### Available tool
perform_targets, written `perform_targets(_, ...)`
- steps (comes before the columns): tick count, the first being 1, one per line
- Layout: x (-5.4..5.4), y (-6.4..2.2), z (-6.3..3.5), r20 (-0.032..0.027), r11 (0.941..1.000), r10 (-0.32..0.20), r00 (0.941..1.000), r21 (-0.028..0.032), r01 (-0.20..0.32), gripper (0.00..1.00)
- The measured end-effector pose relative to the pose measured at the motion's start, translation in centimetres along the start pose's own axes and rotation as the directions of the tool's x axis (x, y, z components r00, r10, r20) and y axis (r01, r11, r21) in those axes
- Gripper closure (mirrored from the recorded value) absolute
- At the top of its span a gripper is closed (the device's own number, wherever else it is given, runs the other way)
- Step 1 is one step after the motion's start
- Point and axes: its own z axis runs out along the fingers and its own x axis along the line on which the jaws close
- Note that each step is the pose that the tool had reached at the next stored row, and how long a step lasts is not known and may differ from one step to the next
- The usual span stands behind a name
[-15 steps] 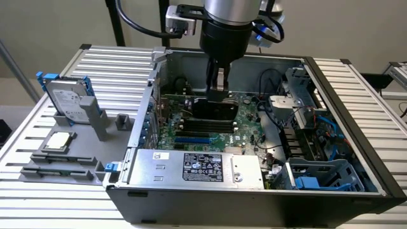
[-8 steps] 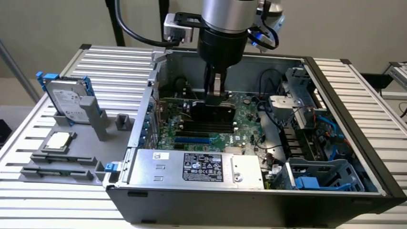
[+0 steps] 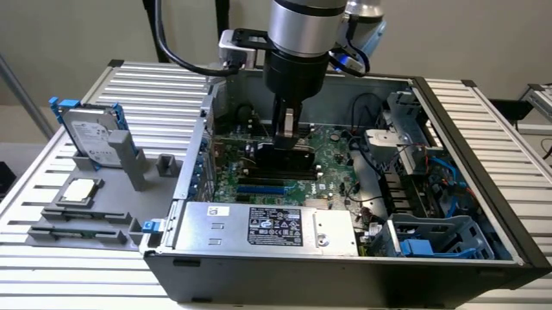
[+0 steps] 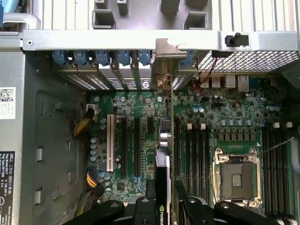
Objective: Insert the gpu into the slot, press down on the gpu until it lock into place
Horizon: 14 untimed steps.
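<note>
My gripper [image 3: 289, 137] reaches down into the open computer case [image 3: 172, 194] and is shut on the gpu [image 3: 285, 161]. The black card stands on edge over the green motherboard [image 3: 332, 168]. The bright blue slot [image 3: 261, 190] lies on the board just in front of the card, toward the power supply. In the wrist view the gpu [image 4: 163, 173] appears edge-on between my dark fingers [image 4: 190, 206]. Its metal bracket [image 4: 168, 58] reaches the row of rear card openings. Whether the card's edge touches the slot is hidden.
A silver hard drive with blue rails [image 3: 90, 135] stands on a grey fixture outside the case, with a processor chip [image 3: 79, 190] beside it. Inside are the power supply [image 3: 267, 226], black memory strips [image 4: 194, 154], the processor socket [image 4: 234, 176], cables and a blue drive cage [image 3: 431, 239].
</note>
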Motion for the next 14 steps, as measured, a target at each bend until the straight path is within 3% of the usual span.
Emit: perform_targets(14,-0.1,0.27,2.57,0.0014,0.9999,0.012,0.9999,0.0014,-0.012,0.74)
